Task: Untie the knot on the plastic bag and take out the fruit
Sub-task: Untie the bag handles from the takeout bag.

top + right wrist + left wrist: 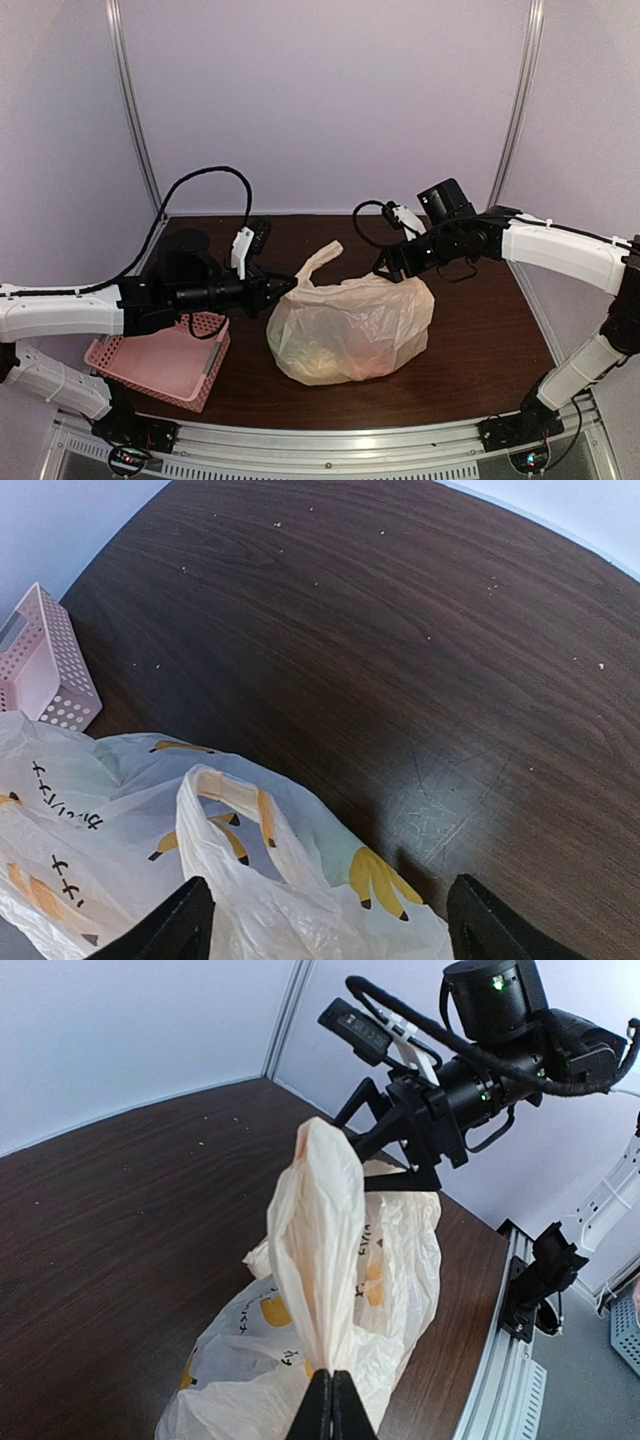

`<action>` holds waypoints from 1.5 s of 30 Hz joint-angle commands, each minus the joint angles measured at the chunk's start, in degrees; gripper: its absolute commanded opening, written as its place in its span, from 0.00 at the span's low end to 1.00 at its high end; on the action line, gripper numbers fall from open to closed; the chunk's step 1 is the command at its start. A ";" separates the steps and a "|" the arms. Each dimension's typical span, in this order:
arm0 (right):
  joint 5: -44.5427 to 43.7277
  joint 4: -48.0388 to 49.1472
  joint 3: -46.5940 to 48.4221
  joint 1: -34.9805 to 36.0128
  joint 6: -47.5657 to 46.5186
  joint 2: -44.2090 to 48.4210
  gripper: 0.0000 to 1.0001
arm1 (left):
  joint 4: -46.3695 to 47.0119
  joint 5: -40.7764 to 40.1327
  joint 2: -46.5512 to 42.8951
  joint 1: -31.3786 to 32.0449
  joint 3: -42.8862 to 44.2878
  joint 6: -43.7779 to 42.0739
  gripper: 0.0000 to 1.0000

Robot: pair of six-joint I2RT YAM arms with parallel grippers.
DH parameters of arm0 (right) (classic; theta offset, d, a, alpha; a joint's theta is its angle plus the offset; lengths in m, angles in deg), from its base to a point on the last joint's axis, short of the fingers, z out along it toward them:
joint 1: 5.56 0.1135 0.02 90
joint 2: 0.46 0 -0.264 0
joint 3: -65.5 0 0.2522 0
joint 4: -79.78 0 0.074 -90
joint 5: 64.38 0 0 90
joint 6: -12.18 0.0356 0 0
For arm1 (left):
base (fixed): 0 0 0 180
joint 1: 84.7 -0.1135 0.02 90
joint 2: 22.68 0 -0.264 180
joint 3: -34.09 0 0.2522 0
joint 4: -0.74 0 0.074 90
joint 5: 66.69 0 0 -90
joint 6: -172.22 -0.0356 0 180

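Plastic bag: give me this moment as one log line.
left gripper shut on bag handle | right gripper open over handle loop | plastic bag on table

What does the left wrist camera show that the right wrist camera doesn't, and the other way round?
Only the left wrist view: the left gripper pinched shut on a bag handle, and the right arm from outside. Only the right wrist view: the pink basket, and a handle loop just ahead of the open right gripper. Both: the plastic bag and the dark table.
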 commanded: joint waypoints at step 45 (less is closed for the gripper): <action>13.86 23.81 -34.13 -5.36 15.39 35.79 0.00 | -1.69 14.23 -7.74 -8.56 -7.09 -4.08 0.00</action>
